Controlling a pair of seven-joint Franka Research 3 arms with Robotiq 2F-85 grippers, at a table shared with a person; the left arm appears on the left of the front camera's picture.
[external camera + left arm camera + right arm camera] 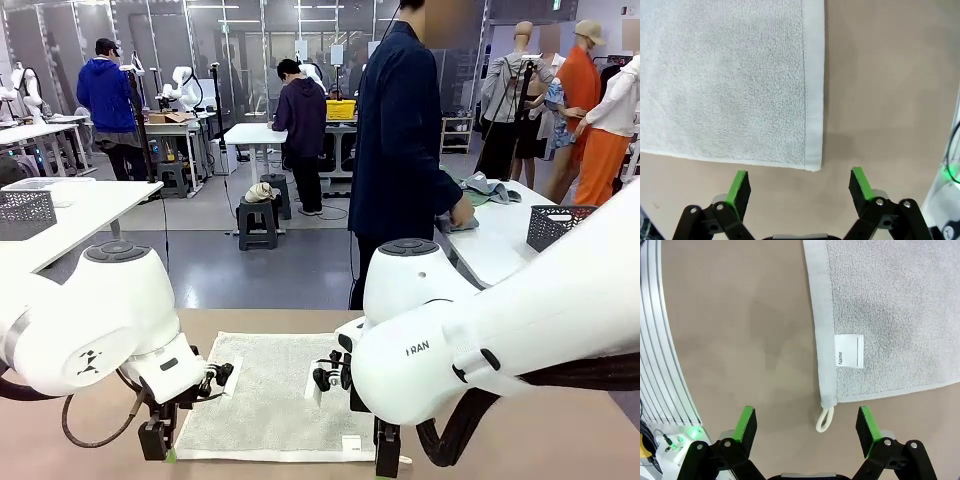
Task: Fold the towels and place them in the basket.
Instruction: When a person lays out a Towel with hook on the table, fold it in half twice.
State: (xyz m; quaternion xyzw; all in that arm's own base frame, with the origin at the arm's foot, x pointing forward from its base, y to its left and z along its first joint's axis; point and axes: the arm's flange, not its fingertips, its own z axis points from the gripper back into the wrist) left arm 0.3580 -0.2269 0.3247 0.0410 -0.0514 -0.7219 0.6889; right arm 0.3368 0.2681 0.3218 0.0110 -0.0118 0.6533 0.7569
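A cream-white towel (270, 395) lies spread flat on the brown table. My left gripper (157, 440) hangs open just above its near left corner; in the left wrist view that corner (812, 167) sits between and slightly ahead of the green pads (740, 185), gripper (799, 182). My right gripper (388, 462) is open over the near right corner. In the right wrist view the corner loop (824, 419) lies between the pads, gripper (806, 422), beside a white "Name" label (849, 351). A dark grey basket (557, 225) stands on a white table at the far right.
A person in a dark blue jacket (405, 140) stands beyond the table, one hand on a pale cloth (455, 222) on the white table. A paler lattice basket (27, 213) sits on another table at far left. Bare tabletop (560, 440) flanks the towel.
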